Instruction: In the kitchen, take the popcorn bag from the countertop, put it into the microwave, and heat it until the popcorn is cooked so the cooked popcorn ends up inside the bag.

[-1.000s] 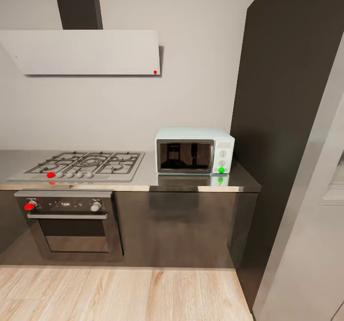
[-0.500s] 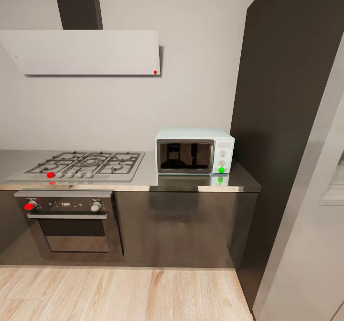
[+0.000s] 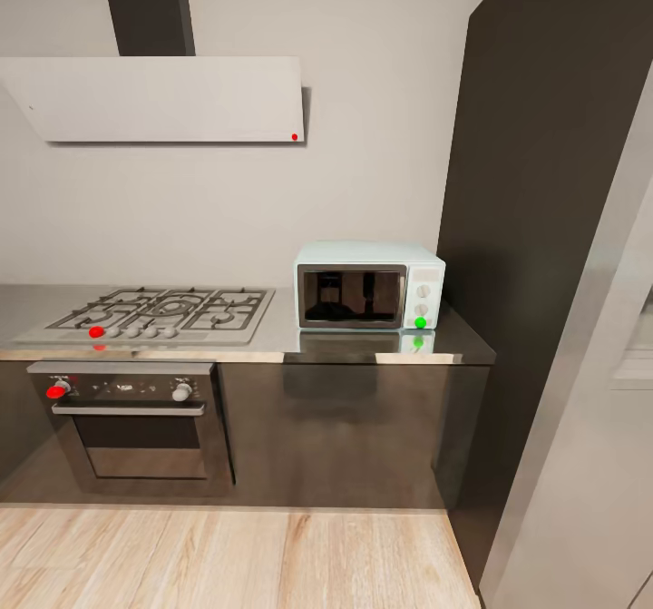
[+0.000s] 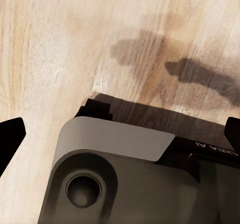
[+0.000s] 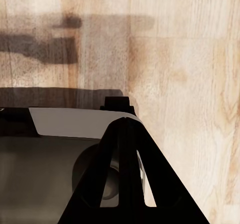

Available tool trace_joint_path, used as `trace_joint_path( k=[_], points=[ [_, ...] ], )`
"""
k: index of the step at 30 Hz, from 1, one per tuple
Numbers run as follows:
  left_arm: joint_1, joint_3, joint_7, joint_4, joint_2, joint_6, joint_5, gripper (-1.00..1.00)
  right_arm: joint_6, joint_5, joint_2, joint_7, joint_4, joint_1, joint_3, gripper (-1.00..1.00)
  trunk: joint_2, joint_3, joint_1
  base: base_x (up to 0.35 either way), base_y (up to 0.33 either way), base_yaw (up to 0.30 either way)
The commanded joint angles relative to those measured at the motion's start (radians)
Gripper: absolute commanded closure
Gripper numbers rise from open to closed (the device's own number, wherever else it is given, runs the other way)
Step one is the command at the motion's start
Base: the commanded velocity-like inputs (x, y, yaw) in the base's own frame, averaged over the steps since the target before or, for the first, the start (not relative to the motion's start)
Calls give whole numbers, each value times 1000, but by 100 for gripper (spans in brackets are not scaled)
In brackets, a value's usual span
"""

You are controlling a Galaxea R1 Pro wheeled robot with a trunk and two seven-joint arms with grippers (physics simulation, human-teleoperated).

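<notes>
A pale wood floor runs along the foot of a kitchen wall, where a tall dark cabinet closes off the right end of the countertop. The grey, glossy worktop sits above dark brown cupboard fronts and a built-in black-and-steel oven with a red knob at its left. A flat pale extractor hood hangs on the wall over a gas hob set into the worktop's left part. The mint-blue microwave stands on the countertop's right end, close beside the tall cabinet, its dark glass door closed and a green light glowing at the bottom of its white knob panel.

In the left wrist view, the left gripper points down at the wood floor and the grey robot base, its two dark fingertips at opposite edges of the picture, spread wide and holding nothing. In the right wrist view, both dark fingers of the right gripper cross the same grey base; that gripper is shut, its tips together.
</notes>
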Motion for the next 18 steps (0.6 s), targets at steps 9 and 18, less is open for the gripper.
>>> trace_joint_path(
  k=[9,18],
  points=[
    [-1,-8,4,0,0,-2,7,-100,-6,8,-1,1,3,-1,-9,100,-1,-1,0,0,0,0],
    [-1,-8,4,0,0,-2,7,-100,-5,8,-1,1,3,-1,-9,100,-1,-1,0,0,0,0]
  ],
)
